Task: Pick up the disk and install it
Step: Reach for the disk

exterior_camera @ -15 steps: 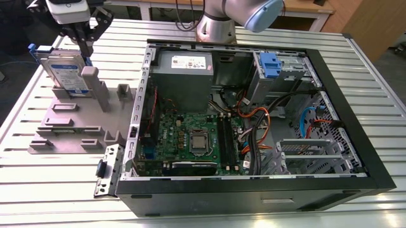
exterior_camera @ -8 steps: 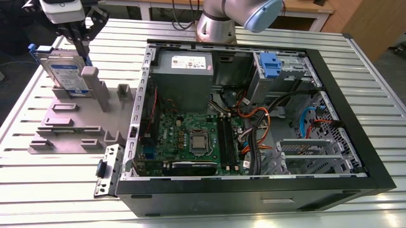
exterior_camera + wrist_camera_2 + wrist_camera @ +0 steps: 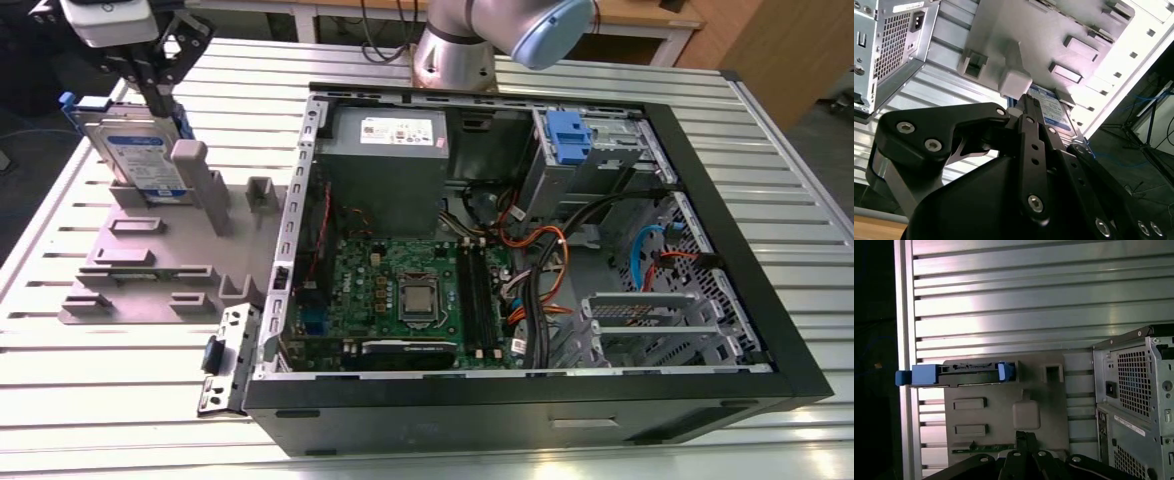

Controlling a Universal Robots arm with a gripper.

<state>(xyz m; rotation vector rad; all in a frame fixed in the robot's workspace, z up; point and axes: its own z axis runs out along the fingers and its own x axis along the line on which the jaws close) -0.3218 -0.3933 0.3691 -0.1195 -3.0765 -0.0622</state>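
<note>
The disk (image 3: 140, 150) stands on edge in a grey fixture (image 3: 147, 270) at the exterior view's left, silver-grey with a white-and-blue label and a blue bracket. My gripper (image 3: 158, 97) hangs just above its top edge, beside a grey post (image 3: 188, 165), black fingers pressed together and holding nothing. In the first wrist view the disk (image 3: 961, 375) appears edge-on across the fixture (image 3: 1054, 405), apart from my gripper (image 3: 1025, 436). The second wrist view has the disk's label (image 3: 1054, 107) just beyond my gripper (image 3: 1026, 100).
An open black computer case (image 3: 767, 280) lies on the slatted metal table (image 3: 80, 390), to the exterior view's right of the fixture. Inside are a grey power supply (image 3: 387, 150), the motherboard (image 3: 400, 290), cables, and a metal bay with a blue tab (image 3: 567, 135).
</note>
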